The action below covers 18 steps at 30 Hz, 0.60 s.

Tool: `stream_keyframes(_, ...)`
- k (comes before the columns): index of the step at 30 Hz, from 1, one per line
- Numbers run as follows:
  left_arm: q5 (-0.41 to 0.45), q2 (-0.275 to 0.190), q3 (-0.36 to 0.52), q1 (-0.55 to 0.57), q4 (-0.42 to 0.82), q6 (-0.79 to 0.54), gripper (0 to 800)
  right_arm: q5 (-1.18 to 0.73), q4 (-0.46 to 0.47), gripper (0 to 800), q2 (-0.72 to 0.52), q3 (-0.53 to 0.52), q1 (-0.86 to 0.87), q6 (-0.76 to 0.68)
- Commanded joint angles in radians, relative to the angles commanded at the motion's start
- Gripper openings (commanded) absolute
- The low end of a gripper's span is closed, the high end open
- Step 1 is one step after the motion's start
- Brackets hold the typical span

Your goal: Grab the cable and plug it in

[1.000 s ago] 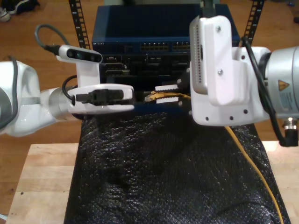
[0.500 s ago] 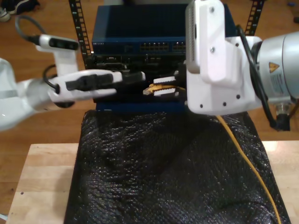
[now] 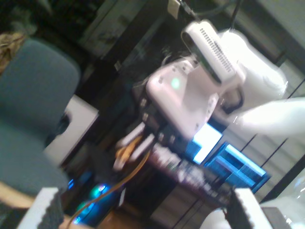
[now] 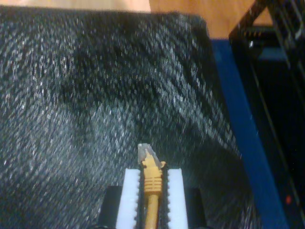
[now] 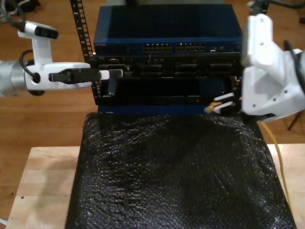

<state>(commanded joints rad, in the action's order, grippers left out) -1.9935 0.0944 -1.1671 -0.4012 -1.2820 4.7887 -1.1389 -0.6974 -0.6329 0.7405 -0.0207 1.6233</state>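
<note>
My second gripper (image 5: pixel 220 105) clamps the cable (image 4: pixel 151 180) just behind its clear plug (image 4: pixel 145 151), at three o'clock in the exterior view, above the black mat (image 5: pixel 171 176). My first gripper (image 5: pixel 113 74) hangs at ten o'clock with pads (image 3: pixel 47 209) spread wide, holding nothing.
</note>
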Motion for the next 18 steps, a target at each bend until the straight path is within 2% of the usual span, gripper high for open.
stream_keyframes(5,0.046,-0.031,-0.072,-0.005,0.167,-0.043,798,-0.035,0.078,0,0.046,0.021,0.032,-0.046)
stream_keyframes(9,0.084,-0.041,-0.091,-0.028,0.284,-0.089,798,-0.035,0.155,0,0.066,0.032,0.037,-0.081)
stream_keyframes(18,0.101,-0.084,-0.120,-0.072,0.555,-0.212,799,-0.066,0.308,0,0.140,0.064,0.037,-0.170)
